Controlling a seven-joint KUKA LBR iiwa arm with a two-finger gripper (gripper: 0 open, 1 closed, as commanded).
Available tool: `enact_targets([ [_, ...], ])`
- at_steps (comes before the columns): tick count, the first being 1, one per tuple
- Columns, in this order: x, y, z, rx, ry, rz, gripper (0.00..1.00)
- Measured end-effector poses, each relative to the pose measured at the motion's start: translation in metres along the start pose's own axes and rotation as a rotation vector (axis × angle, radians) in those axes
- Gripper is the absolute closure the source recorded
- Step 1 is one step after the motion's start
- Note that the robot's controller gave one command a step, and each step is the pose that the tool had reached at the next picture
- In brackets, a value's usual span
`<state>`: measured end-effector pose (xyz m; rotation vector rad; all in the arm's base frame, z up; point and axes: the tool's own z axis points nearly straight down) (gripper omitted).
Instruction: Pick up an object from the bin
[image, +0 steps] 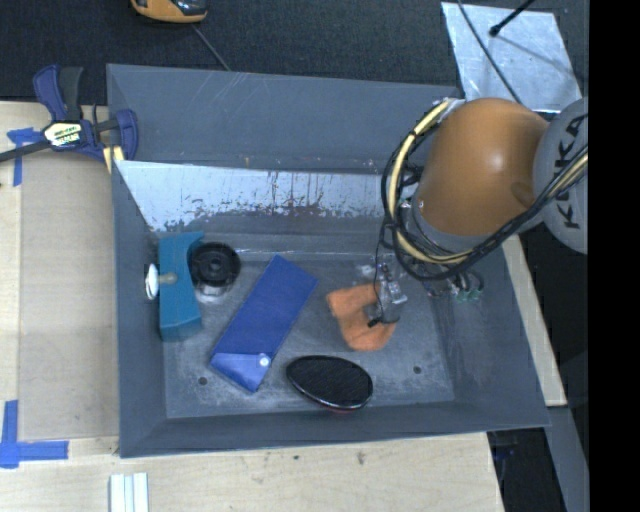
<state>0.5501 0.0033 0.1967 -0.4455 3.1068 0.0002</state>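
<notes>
My gripper (383, 303) reaches down in the right half of the bin, right over a soft orange lump (354, 316) that lies on the bin floor. Its metal fingers touch the lump's right side, and part of the lump is hidden under them. A black oval brush-like thing (329, 381) lies just in front of the lump, near the bin's front wall. To the left of the lump a blue rectangular pad (263, 322) lies slantwise.
At the bin's left stand a teal blue block (178, 286) with a white knob and a black round cap (213, 266) on a clear jar. The arm with its orange dome hangs over the bin's right rear.
</notes>
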Motion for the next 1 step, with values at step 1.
enact_targets([
  [1, -0.0016, 0.0077, -0.0483, -0.001, 0.006, -0.008, 1.00],
])
